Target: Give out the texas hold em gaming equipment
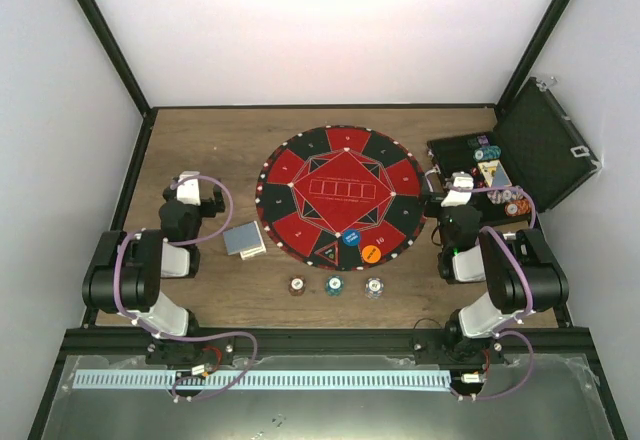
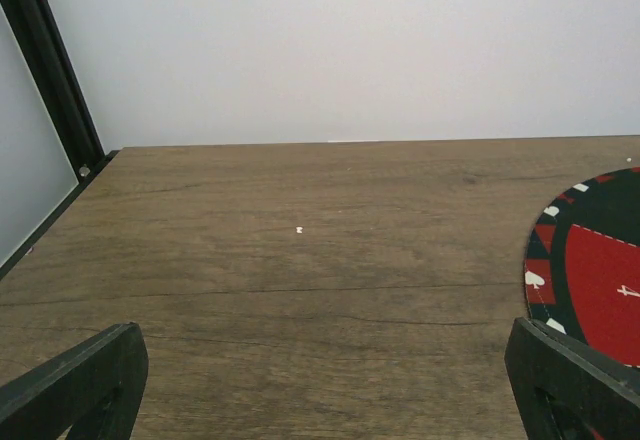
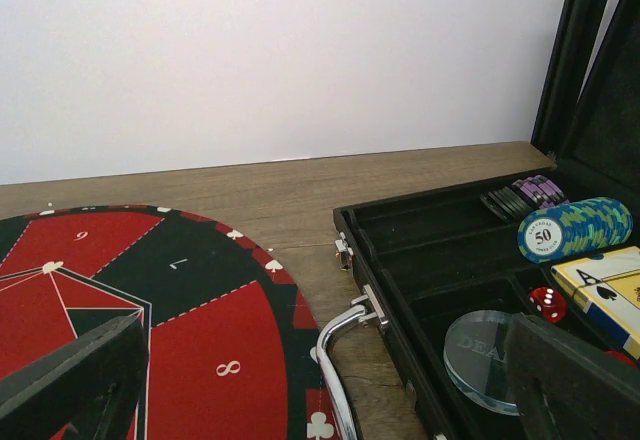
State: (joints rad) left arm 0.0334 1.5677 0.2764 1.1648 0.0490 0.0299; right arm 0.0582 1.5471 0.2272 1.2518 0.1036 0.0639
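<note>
Wood-grain bench, black frame round it. The left arm sits on the left side. Left claw is spread wide with nothing between its fingers; bare bench lies ahead of it and the mat's rim is off to its right.

Just right of that arm is the card deck, grey-blue back up, flat on the bench. It's near the mat's lower-left rim, not on it.

Centre: round red-and-black mat, lying flat. Blue button and orange button both sit on its near edge, just beside each other, orange a bit right and nearer.

In front of the mat, on bare bench, there's a row of three: brown chip, teal chip, white chip. They're apart from each other. Can't tell whether each is single or stacked.

The right arm stands between the mat's right rim and the case. Right claw is also wide open and holding nothing, looking over the gap where mat meets case.

Far right: black case, lid up and leaning back toward the right wall, chrome handle on the mat side. Inside it:
- blue-green chip row on edge, with a "50" face showing
- darker chips behind that row
- red die
- clear round disc
- card box showing an ace
</note>
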